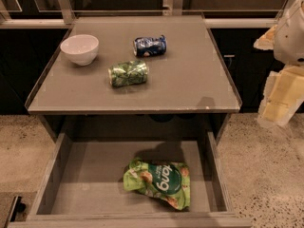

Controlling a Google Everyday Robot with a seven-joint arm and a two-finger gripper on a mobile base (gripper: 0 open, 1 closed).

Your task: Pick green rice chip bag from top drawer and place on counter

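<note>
The grey worktop [190, 80] fills the upper half of the view. Below it, at 6 o'clock, the top drawer [90, 179] stands pulled out with its flat bottom exposed. The gripper [280, 99] hangs at 3 o'clock, off the worktop's right edge, over the speckled floor and well apart from the drawer. Nothing shows in it, and it is fully open.

The green rice chip bag [159, 182] lies crumpled on the drawer bottom, logo up. It sits toward 5 o'clock of the drawer's middle, near the front wall and apart from both side walls. On the worktop are a white bowl [79, 49] at 10 o'clock, a crushed green can [128, 73] left of centre, and a blue can [149, 46] at 1 o'clock of the green one.

The step in hand looks to be the reach into the drawer. The gripper should travel toward 8 o'clock and stay forward of the worktop's front lip, which shadows the drawer's rear. Then it should come down on the bag from above. Foil like this is probably slippery and will collapse, so pinching a raised fold should hold better than pressing the flat face.

Lift straight up until the bag is clear of the drawer walls and the lip before carrying it toward 12 o'clock. The bare stretch at 3 o'clock of the green can seems the safest landing, away from cans that could roll.
</note>
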